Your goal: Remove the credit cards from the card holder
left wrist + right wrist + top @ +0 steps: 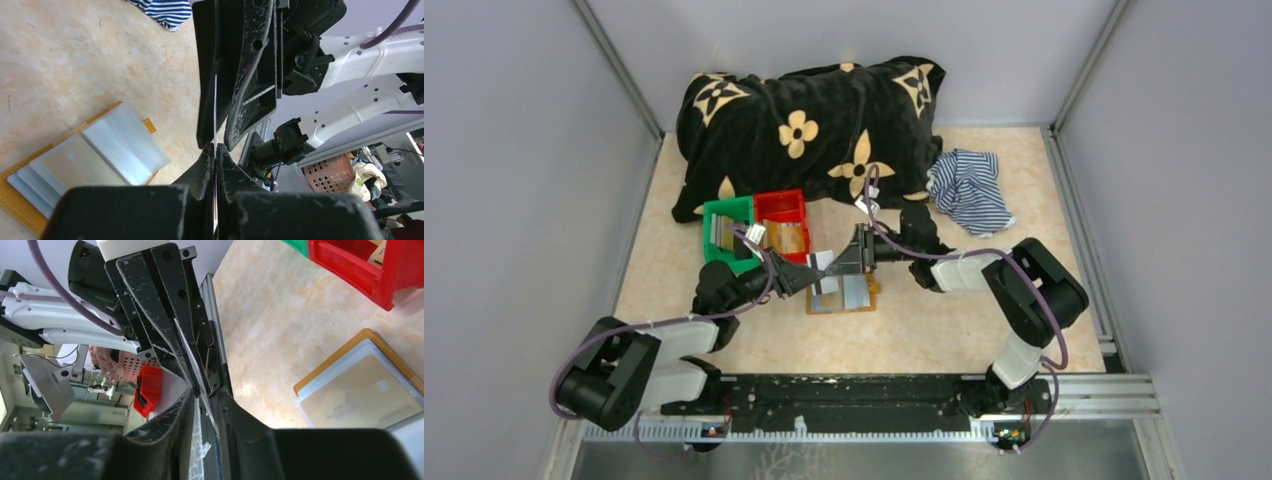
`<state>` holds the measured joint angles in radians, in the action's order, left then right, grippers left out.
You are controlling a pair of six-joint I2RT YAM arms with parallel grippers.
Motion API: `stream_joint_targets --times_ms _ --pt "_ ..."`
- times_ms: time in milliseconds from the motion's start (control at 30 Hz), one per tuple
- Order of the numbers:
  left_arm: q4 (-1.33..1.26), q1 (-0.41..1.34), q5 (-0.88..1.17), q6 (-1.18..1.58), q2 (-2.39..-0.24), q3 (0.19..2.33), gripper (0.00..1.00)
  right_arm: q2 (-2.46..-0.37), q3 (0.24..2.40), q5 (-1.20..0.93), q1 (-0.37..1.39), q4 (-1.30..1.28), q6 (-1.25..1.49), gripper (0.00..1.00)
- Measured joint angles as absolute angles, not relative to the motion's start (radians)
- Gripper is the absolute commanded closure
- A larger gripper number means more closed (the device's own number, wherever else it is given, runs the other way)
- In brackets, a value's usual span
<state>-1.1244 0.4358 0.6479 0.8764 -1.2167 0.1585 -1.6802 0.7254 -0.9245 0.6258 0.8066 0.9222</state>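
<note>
- Card holder [854,296] lies spread open on the table [944,325], grey-blue pocket panels facing up, just off the red bin's near right corner.
- The right wrist view shows a yellowish card lying inside one clear pocket; what the other pockets hold cannot be told.
- One whitish credit card [822,262] is up off the table, above the holder's far left corner, between the two grippers and edge-on to both wrist cameras.
- The left gripper [215,150] is clamped tight on this card, its fingertips pressed together on the thin edge.
- The right gripper [206,392] faces it tip to tip with its jaws apart, one finger on each side of the card and a gap showing.
- The red bin [782,203] holds yellowish cards.
- The green bin [724,208], touching the red bin's left side, holds greyish cards.
- Both bins stand against a black flowered cushion [804,120]; a striped cloth [969,190] lies well to the right.
</note>
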Motion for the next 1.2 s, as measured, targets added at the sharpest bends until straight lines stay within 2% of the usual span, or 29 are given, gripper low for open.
stream_joint_targets --times_ms 167,233,367,433,467,667,767,933,1100,1200 --pt "-1.180 0.435 0.651 0.905 -1.258 0.159 1.00 -1.680 0.699 -0.931 0.625 0.854 0.947 0.97" --pt "-1.207 0.435 0.654 0.917 -1.280 0.158 1.00 -1.680 0.694 -0.933 0.624 0.865 0.953 0.99" --pt "-1.254 0.435 0.656 0.933 -1.304 0.157 1.00 -1.680 0.693 -0.941 0.620 0.886 0.963 0.95" --pt "-1.271 0.435 0.654 0.936 -1.308 0.153 0.99 -1.680 0.693 -0.942 0.620 0.892 0.966 1.00" --pt "-1.277 0.435 0.653 0.936 -1.309 0.152 0.96 -1.680 0.693 -0.943 0.620 0.894 0.968 1.00" --pt "-1.267 0.434 0.640 0.922 -1.312 0.150 0.49 -1.680 0.694 -0.949 0.620 0.903 0.975 1.00" --pt "-1.177 0.429 0.616 0.886 -1.283 0.154 0.35 -1.680 0.696 -0.954 0.619 0.900 0.973 1.00" --pt "-0.787 0.425 0.481 0.734 -1.082 0.252 0.21 -1.681 0.744 -0.955 0.592 0.853 0.968 1.00" --pt "-0.435 0.413 0.260 0.595 -0.872 0.363 0.15 -1.707 0.888 -0.928 0.573 0.737 0.908 1.00" --pt "-0.284 0.408 0.154 0.559 -0.835 0.404 0.15 -1.746 1.015 -0.867 0.577 0.583 0.815 1.00"
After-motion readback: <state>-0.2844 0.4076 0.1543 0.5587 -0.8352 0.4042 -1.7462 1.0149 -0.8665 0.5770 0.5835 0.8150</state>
